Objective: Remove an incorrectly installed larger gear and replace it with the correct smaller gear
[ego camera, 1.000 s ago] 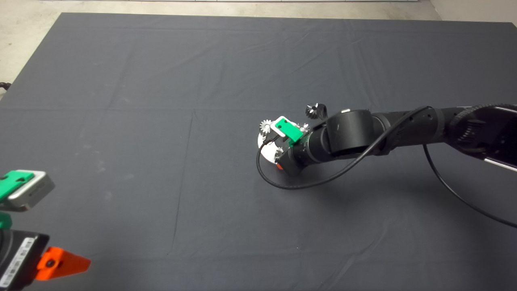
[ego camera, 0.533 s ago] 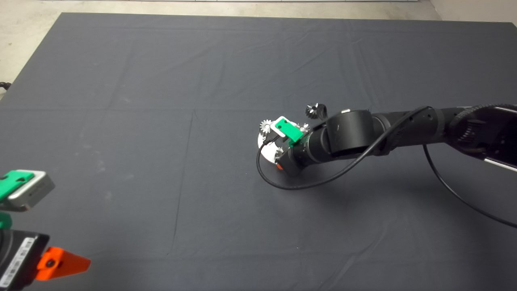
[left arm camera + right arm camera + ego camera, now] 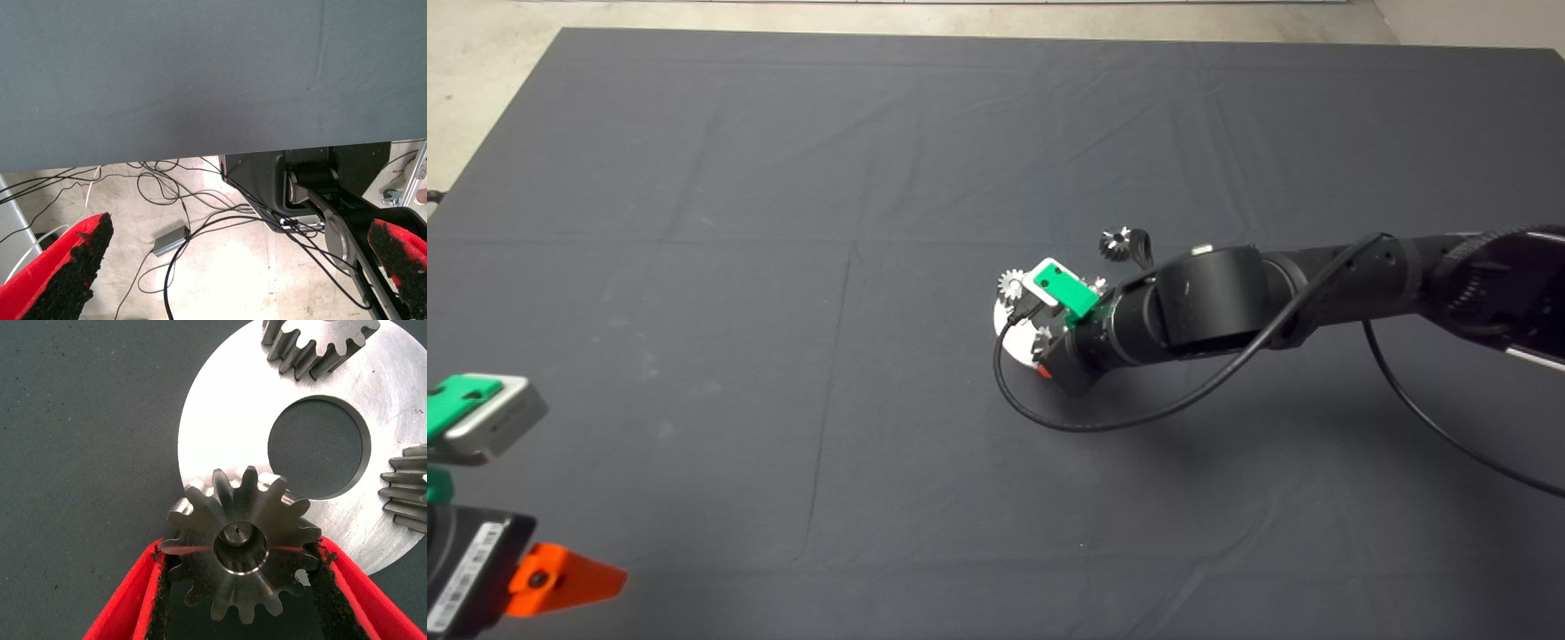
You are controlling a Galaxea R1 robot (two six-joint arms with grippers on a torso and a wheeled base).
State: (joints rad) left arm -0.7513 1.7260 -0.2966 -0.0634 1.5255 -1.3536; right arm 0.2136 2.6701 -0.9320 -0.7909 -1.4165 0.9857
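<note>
The left gripper (image 3: pixel 240 250) waits at the lower left edge of the head view, off the work. Its two red fingers (image 3: pixel 63 267) with black pads stand wide apart and hold nothing. Between and beyond them, the left wrist view shows the edge of the dark grey fabric mat (image 3: pixel 200 73). Past that edge lies a pale concrete floor (image 3: pixel 227 267) with loose black cables (image 3: pixel 200 200) and a small grey box (image 3: pixel 170 240).

Near the middle of the mat lies a flat, round, bright silver metal plate (image 3: pixel 227 433) with a large round hole in its centre. Two silver small gears sit on it. One (image 3: pixel 320 343) is straight out beyond the right fingertips, across the hole, and the other (image 3: pixel 408 495) is off to one side of them.

The right gripper (image 3: pixel 240 553) reaches in over the plate's near edge. Its red fingers (image 3: pixel 127 600) are clamped on the larger gear (image 3: pixel 240 513), a dark grey steel wheel with many teeth and a bright hub. The black pads press its toothed rim from both sides. The gear lies face up between the fingertips and overlaps the plate's rim. Whether it rests on the plate or hangs above it cannot be told.

The smaller gear (image 3: pixel 1116 242), a small blackish metal one, lies on the mat behind the right gripper's fingers, beside its wrist and apart from the plate.
</note>
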